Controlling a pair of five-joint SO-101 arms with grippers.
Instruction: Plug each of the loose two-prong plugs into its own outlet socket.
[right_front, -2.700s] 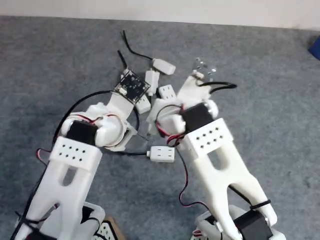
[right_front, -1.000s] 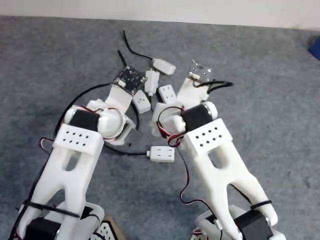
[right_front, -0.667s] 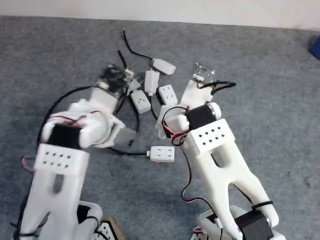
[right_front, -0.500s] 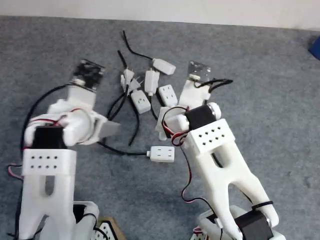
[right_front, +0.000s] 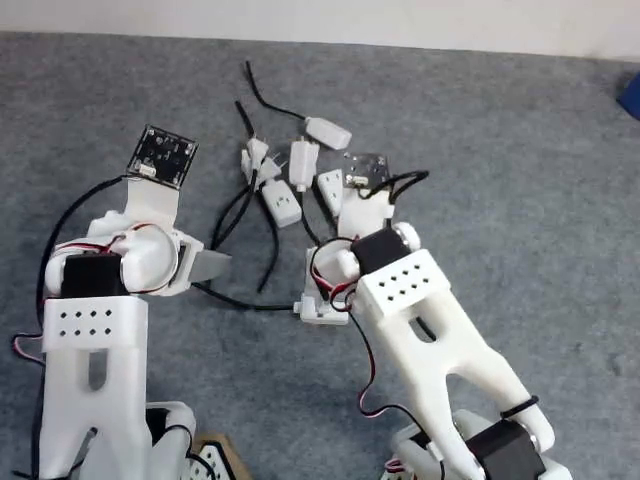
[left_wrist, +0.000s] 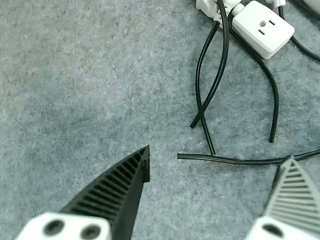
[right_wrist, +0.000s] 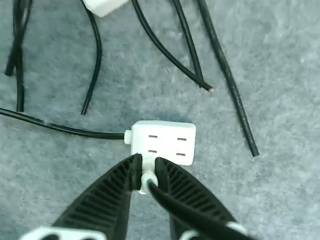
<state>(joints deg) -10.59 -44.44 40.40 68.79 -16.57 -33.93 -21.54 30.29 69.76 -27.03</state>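
Observation:
My right gripper is shut on a white two-prong plug with a black cord, and the plug touches the edge of a white outlet socket on the grey carpet. In the high view that socket lies under the right arm's wrist. My left gripper stands open over bare carpet and black cords, with nothing between its fingers. Another socket lies beyond it. Farther back in the high view lie two sockets and loose plugs.
Black cords loop across the carpet between the two arms and trail from the near socket. A blue object sits at the right edge. A pale wall strip bounds the carpet at the back.
The left arm swung left, away from the cluster of plugs and sockets. The right arm came down to the near socket, and its gripper now holds a plug against it.

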